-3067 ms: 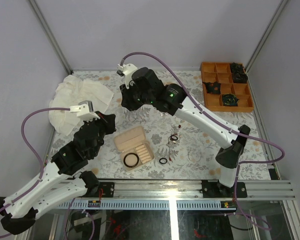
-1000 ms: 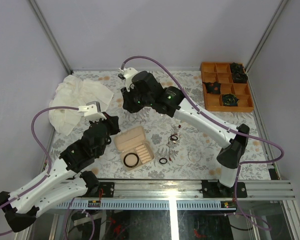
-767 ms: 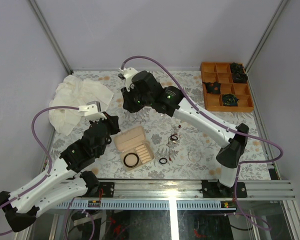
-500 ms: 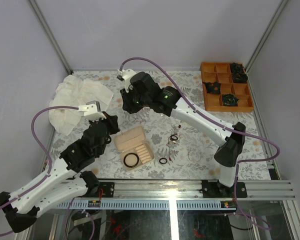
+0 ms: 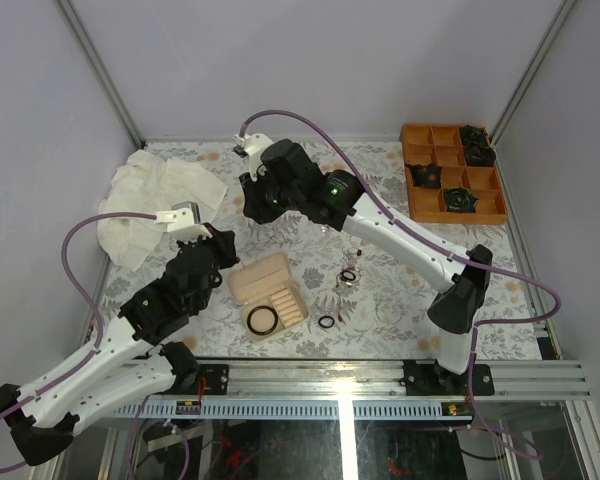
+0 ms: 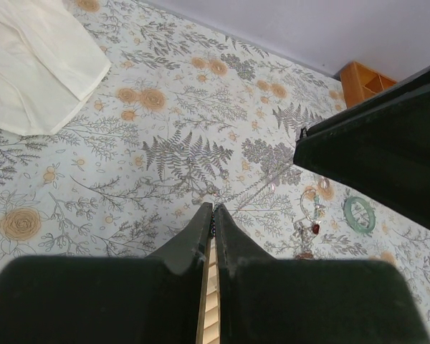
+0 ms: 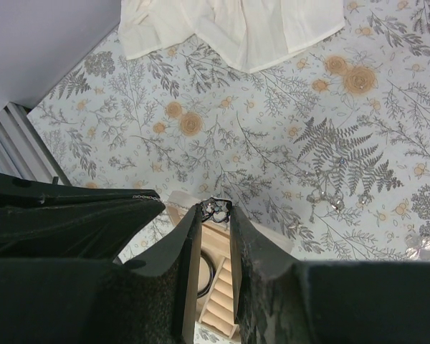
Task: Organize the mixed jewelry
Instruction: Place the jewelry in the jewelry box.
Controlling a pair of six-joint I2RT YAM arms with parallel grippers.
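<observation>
**A:** Top view first. The left arm [image 5: 170, 290] reaches in toward the middle. Its tip now sits at the far-left corner of the beige ridged jewelry box [image 5: 268, 292], and for the last second it has barely stirred.

**B:** And the right arm [image 5: 400, 235]?

**A:** It has only nudged a little, hanging high over the floral-patterned surface [image 5: 360, 330] on the far side of the box. A large black ring [image 5: 261, 320] lies in the box's near end, and a smaller black ring [image 5: 326, 322] is on the surface just right of it. A tangle of small loose pieces [image 5: 348, 277] waits farther right. The orange compartment tray [image 5: 418, 152] is well apart at the far right.

**B:** Left wrist view?

**A:** The left jaws are pressed together over the box's ridges. A thin dark line runs down the seam between them, and I can't tell whether that's a chain or just shadow. Beyond them on the surface are a pale teal beaded bracelet [image 6: 360, 213] and a small red earring [image 6: 314, 228]. The white cloth [image 6: 36, 64] is off to the far left.

**B:** Right wrist?

**A:** The right jaws are pinching a small dark glittering piece [image 7: 215, 208] at their very tips, with the box off to the near side. To me it looks held high beyond the box. With the left arm crowding that same box, any descent needs care.
</observation>
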